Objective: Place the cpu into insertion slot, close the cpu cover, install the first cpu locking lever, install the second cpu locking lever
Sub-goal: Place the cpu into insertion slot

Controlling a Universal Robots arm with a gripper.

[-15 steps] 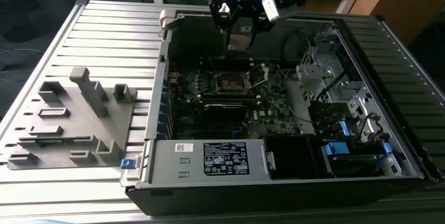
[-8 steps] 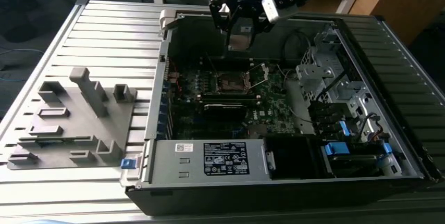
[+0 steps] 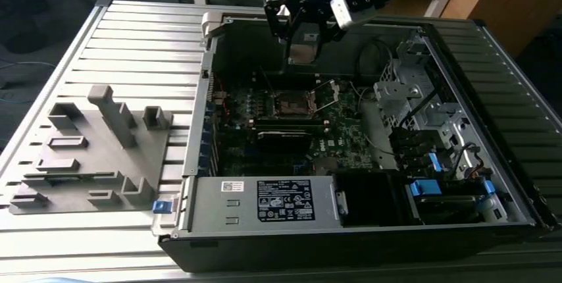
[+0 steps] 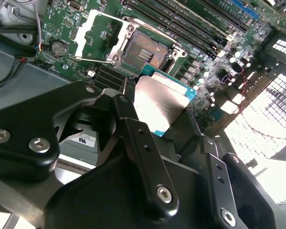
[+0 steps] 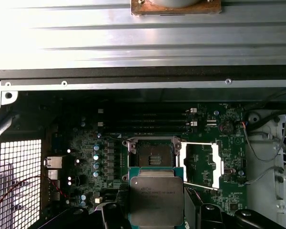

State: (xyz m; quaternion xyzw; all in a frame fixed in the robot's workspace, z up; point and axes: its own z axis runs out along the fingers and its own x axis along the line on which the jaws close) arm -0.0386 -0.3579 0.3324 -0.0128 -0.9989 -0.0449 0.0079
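My gripper (image 3: 303, 45) hangs over the open computer case, shut on the cpu (image 3: 301, 53). The cpu is a flat square chip with a silver-grey top and a green edge, seen in both wrist views (image 4: 159, 102) (image 5: 156, 200) between the black fingers (image 4: 133, 131). The insertion slot (image 3: 290, 103) (image 4: 145, 50) (image 5: 153, 155) lies below the chip, dark, bare and edged in silver. The cpu cover (image 3: 323, 94) (image 4: 97, 38) (image 5: 202, 164), a silver frame plate, stands swung open beside the slot. A thin metal lever (image 5: 200, 186) lies by the open cover.
A grey moulded fixture (image 3: 88, 151) lies on the slatted table at the exterior view's left. In the case are a power supply (image 3: 263, 201), a black module (image 3: 285, 139), long memory slots (image 5: 143, 125) and metal drive bays with cables (image 3: 422, 112).
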